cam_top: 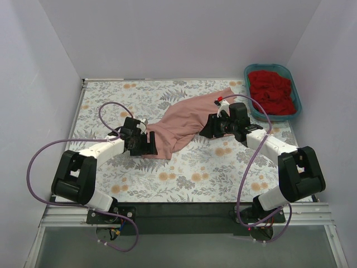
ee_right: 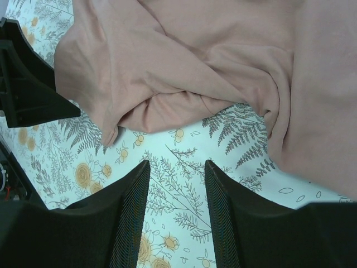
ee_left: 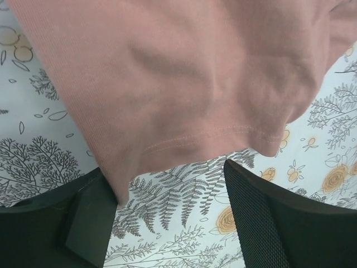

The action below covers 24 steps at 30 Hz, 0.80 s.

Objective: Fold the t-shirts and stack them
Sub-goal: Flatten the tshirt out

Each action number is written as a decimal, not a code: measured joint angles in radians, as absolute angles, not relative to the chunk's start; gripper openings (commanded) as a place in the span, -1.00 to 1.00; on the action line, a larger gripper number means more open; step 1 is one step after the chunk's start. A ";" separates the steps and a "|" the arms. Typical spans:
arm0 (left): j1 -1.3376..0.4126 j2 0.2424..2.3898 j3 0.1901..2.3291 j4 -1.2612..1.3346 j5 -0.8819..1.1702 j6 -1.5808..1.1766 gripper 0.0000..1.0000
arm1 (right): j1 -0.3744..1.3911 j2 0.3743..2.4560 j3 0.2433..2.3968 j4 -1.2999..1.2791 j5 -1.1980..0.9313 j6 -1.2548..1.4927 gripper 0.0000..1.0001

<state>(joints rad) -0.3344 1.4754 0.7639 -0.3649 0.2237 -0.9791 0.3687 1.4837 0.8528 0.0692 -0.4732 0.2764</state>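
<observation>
The salmon-pink t-shirt [cam_top: 184,123] lies bunched in a diagonal strip on the floral cloth in the middle of the table. Its hem fills the top of the left wrist view [ee_left: 184,78] and its folds fill the top of the right wrist view [ee_right: 212,61]. My left gripper [cam_top: 146,142] is open at the shirt's lower left end, the hem just ahead of its fingers [ee_left: 268,212]. My right gripper [cam_top: 207,129] is open and empty just right of the shirt's middle, its fingers [ee_right: 125,206] over bare cloth. The red t-shirt [cam_top: 271,92] lies crumpled in the teal tub.
The teal tub [cam_top: 295,92] stands at the back right corner. The grey-and-orange floral cloth [cam_top: 195,173] covers the table. White walls close in the back and both sides. Purple cables loop over both arms.
</observation>
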 measured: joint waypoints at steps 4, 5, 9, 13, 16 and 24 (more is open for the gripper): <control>-0.334 1.491 0.773 -0.404 0.216 -1.009 0.18 | 0.369 1.484 0.852 0.069 -0.473 0.276 0.02; -0.334 1.492 0.773 -0.411 0.212 -1.018 0.14 | 0.369 1.484 0.852 0.069 -0.473 0.276 0.02; -0.334 1.497 0.773 -0.424 0.183 -1.055 -0.07 | 0.369 1.483 0.849 0.071 -0.470 0.274 0.01; -0.334 1.497 0.767 -0.414 0.165 -1.096 -0.27 | 0.369 1.483 0.825 0.069 -0.465 0.270 0.01; -0.334 1.494 0.752 -0.389 0.157 -1.121 -0.38 | 0.369 1.483 0.818 0.061 -0.456 0.266 0.01; -0.335 1.444 0.740 -0.397 0.097 -1.160 -1.00 | 0.357 1.465 0.799 0.045 -0.364 0.262 0.01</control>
<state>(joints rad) -0.3347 1.4445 0.7403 -0.3965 0.0967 -1.1603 0.3573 1.4651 0.7994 0.0448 -0.3641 0.2615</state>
